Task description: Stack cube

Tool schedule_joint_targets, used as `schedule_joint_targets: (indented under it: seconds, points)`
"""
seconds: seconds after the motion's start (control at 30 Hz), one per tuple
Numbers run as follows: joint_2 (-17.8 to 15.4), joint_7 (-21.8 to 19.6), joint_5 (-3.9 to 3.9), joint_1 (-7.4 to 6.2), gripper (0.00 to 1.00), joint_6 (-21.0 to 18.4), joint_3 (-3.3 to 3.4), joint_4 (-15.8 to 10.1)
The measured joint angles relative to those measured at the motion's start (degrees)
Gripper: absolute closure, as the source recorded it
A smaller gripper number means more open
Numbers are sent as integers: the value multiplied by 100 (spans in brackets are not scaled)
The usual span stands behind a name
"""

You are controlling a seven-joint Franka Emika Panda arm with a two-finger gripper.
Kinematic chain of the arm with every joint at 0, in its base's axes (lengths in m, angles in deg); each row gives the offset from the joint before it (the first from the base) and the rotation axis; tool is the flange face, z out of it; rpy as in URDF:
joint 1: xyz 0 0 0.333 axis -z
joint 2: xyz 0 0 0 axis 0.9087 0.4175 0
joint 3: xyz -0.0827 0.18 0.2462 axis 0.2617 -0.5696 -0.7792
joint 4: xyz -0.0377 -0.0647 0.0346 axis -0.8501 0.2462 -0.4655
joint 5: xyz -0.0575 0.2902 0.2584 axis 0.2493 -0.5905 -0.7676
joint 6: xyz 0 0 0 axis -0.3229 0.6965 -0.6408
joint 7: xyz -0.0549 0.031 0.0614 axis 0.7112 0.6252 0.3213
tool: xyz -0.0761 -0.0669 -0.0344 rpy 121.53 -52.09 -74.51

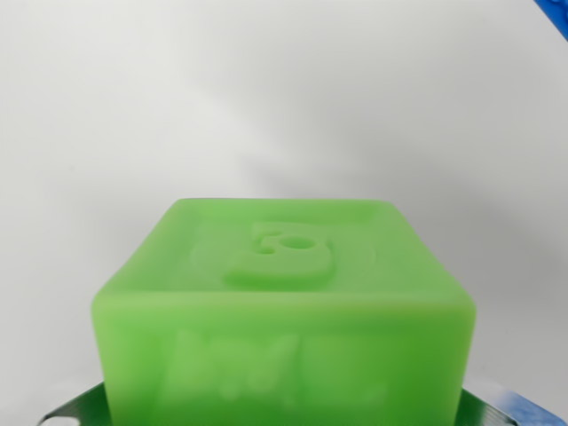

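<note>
**Tool parts barely show under a green cube**

Tool [284, 413] hardware shows only as thin metal slivers at the bottom edge of the wrist view: a grey, shiny piece at the lower left corner of the cube and a darker piece with a blue-and-white patch at the lower right. The cube sits between those two pieces and hides the gap, so whether the tool is spread, pressed together, or pinching the cube cannot be told from this view.

The green cube [284, 302] fills the lower middle of the picture, very close to the camera. It is translucent bright green with rounded edges. Its top face is tilted away from the lens and carries a raised, curled figure inside a shallow recessed frame. The near face, turned toward the camera, bears blurred embossed marks that cannot be read. The cube stands square, with no visible lean to either side.

Beyond the cube, the surface [284, 106] is plain white and runs to the top of the frame, with soft grey shadows drifting across it, one fading diagonally toward the upper left. A small blue object [555, 11] cuts into the top right corner, well apart from the cube; what it is cannot be made out.
</note>
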State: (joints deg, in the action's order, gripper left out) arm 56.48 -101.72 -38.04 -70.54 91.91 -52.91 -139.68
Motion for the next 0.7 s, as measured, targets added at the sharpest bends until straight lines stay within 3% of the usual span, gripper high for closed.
schedule_joint_targets:
  seconds: [0.7]
  points:
    - [198,-833,-111,-1,100,-454,134,658]
